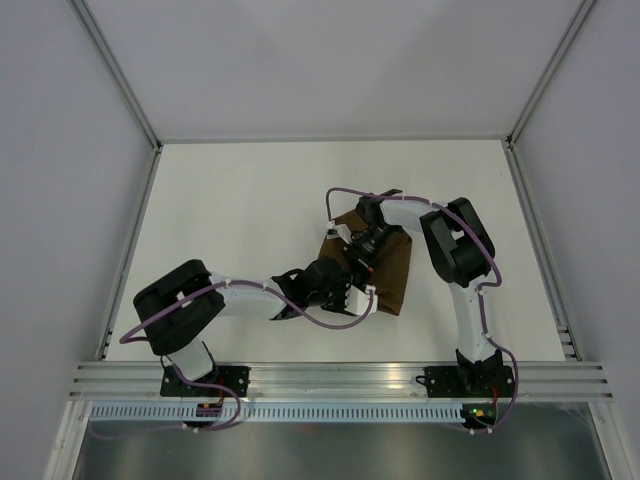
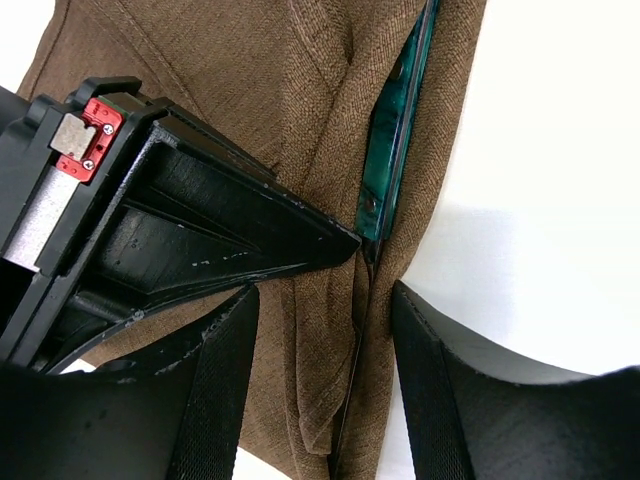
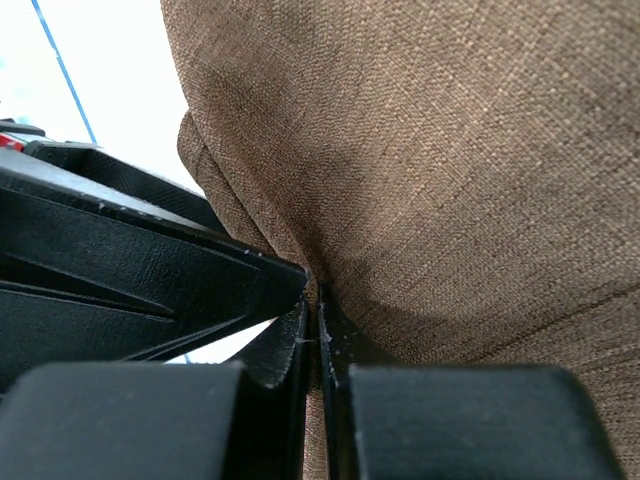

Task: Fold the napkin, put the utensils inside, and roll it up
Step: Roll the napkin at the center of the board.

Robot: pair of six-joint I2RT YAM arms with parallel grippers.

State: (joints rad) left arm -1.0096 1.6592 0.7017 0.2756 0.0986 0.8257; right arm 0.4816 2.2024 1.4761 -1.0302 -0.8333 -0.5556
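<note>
**Overhead view.** Both arms meet over the napkin (image 1: 392,268), a dark-brown cloth lying folded and rumpled on the white table (image 1: 250,200), right of centre and in the near half. The left arm stretches in from the near left. The right arm rises from the near right, bends over, and comes down on the cloth from its far side.

**Left wrist view.** The left gripper (image 2: 322,300) stands spread. Its two fingers (image 2: 225,380) straddle a raised lengthwise ridge of the cloth and are not closed on it. The knife (image 2: 388,150) lies in a crease of the napkin just beyond the fingers, with cloth rising on both sides. Only its teal-green handle shows clearly; the blade cannot be made out. The pointed black tip of the other arm's tool meets the cloth just beside one end of the handle.

**Right wrist view.** The right gripper (image 3: 315,330) is pressed together on a thin fold of the napkin. The fabric is pinched in the narrow slit between its pads (image 3: 285,345) and bulges up above them. A black finger of the left arm's tool lies close on the left; whether it touches cannot be told. White table shows beyond it.
</note>
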